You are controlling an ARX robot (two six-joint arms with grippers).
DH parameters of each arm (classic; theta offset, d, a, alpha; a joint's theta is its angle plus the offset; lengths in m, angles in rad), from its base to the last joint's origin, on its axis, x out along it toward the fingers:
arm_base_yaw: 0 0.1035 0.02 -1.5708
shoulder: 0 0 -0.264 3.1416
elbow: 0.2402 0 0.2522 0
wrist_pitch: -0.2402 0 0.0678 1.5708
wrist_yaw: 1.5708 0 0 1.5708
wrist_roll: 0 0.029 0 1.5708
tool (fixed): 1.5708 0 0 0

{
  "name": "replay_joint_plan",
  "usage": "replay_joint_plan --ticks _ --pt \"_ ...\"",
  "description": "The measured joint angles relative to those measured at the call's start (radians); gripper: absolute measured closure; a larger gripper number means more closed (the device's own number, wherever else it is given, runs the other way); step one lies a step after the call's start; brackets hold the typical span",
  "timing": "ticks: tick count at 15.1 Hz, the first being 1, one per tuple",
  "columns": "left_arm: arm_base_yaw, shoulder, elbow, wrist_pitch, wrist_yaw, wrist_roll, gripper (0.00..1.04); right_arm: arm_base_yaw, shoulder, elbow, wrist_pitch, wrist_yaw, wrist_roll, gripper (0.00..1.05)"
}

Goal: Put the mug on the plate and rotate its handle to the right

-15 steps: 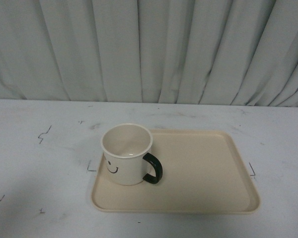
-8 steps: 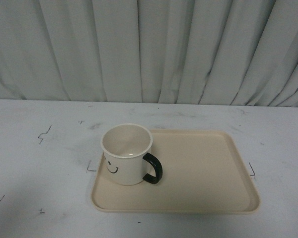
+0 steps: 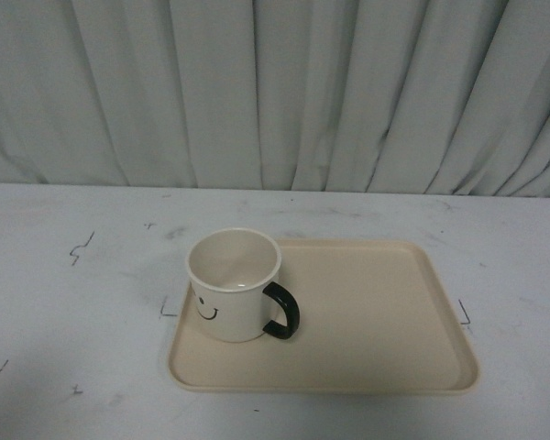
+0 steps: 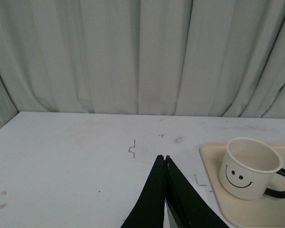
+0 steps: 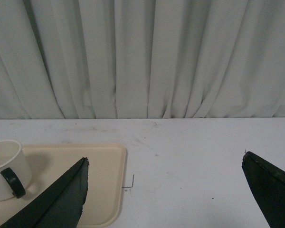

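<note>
The mug [image 3: 231, 289] stands upright on the left part of the plate [image 3: 376, 321], its handle [image 3: 284, 312] pointing right and slightly near, so I judge both steps done. My left gripper [image 4: 165, 159] is pinched closed on nothing. My right gripper [image 5: 165, 161] is spread wide and empty.

Count was pretty short: one mug [image 3: 234, 284], with one black handle [image 3: 284, 312] and one smiley face [image 3: 207, 310] on it, and one plate [image 3: 376, 321]. There was one table [image 3: 73, 302] and one pleated curtain [image 3: 275, 92]. Two grippers total: one left gripper [image 4: 165, 159] and one right gripper [image 5: 165, 157], each seen only from its own wrist view.
</note>
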Motion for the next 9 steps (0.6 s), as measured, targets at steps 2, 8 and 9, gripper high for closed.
replay_joint_plan --ticks 2,8,9 --pt "0.0 0.0 0.0 0.005 0.001 0.0 1.03 0.0 0.0 0.0 0.0 0.0 0.0 0.06" --pt "0.0 0.0 0.0 0.006 0.001 0.0 0.42 -0.235 0.312 -0.004 0.492 -0.565 0.087 0.06" --pt "0.0 0.0 0.0 0.004 0.002 0.0 0.29 -0.211 0.52 0.0 0.717 -0.777 0.118 0.06"
